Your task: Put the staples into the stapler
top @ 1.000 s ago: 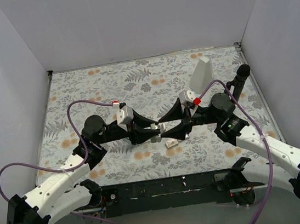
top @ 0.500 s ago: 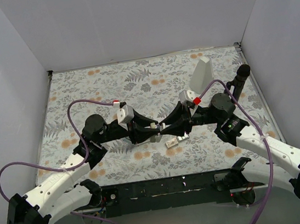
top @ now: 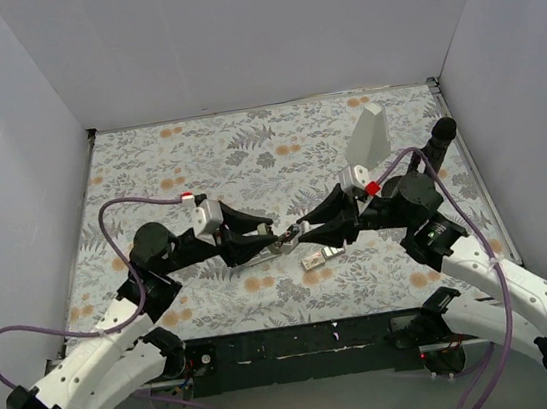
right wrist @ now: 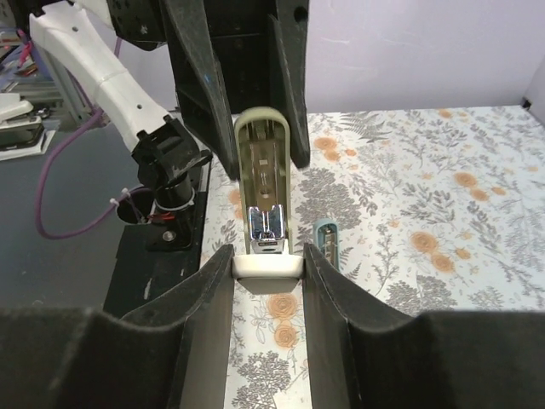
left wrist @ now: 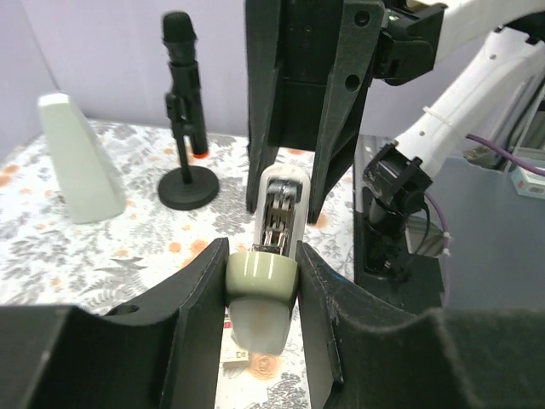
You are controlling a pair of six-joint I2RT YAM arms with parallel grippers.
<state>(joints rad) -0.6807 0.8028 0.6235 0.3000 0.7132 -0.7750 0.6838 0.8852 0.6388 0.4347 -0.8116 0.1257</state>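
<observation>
Your left gripper (top: 276,240) clamps the beige stapler's (right wrist: 264,170) olive end; your right gripper (top: 300,229) pinches its white end. The staples (top: 313,260) sit at the right gripper's 6 o'clock. In the right wrist view, the blue stapler (right wrist: 328,244) lies at 3 o'clock.
</observation>
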